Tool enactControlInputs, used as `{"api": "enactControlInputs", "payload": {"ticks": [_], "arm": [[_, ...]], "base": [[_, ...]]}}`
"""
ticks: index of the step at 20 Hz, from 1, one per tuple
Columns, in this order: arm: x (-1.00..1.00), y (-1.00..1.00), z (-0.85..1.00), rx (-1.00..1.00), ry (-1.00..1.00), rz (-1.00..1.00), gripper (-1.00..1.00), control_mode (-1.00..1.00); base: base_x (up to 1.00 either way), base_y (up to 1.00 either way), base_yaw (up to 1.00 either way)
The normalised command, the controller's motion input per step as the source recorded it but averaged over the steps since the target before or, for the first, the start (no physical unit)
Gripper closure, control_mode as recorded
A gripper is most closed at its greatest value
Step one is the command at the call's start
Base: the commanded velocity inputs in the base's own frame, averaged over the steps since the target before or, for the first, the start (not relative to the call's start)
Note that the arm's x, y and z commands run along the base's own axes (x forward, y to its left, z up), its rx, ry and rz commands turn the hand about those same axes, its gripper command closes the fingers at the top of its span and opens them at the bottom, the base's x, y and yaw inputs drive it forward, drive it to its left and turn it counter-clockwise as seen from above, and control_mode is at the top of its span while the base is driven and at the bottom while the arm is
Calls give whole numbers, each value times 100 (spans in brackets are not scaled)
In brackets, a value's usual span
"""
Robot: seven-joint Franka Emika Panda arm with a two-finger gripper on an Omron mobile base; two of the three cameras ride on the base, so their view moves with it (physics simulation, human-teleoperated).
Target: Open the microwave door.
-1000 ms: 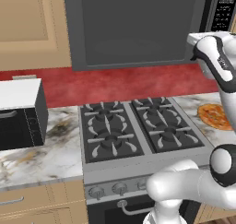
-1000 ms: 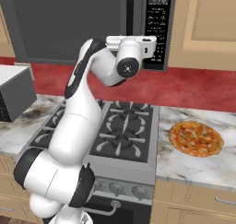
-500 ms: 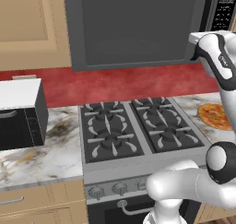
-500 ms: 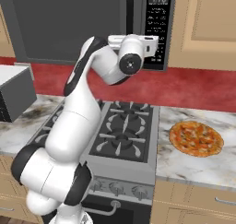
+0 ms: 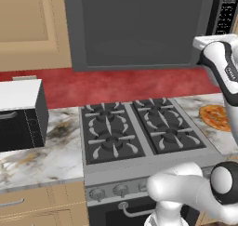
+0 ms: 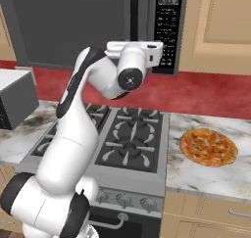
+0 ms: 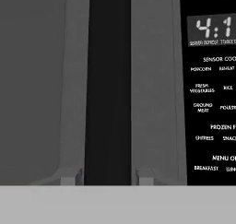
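A home kitchen is shown, and it is rendered, not real. A gas stove with four burners is set into a marble counter, and knobs are seen along its front. Above it a large dark microwave with a control panel of cooking buttons is mounted between light wooden cabinets. The wall behind is covered in red. A small box oven and a pizza are placed on the counter.
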Motion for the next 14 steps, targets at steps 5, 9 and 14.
{"api": "enactControlInputs", "payload": {"ticks": [5, 9, 14], "arm": [[-100, 0, 16, 0, -12, 0, 100, -100], [-100, 0, 36, 0, -9, 0, 100, -100], [-100, 0, 51, 0, -8, 0, 100, -100]], "base": [[0, 0, 0], [0, 0, 0], [0, 0, 0]]}}
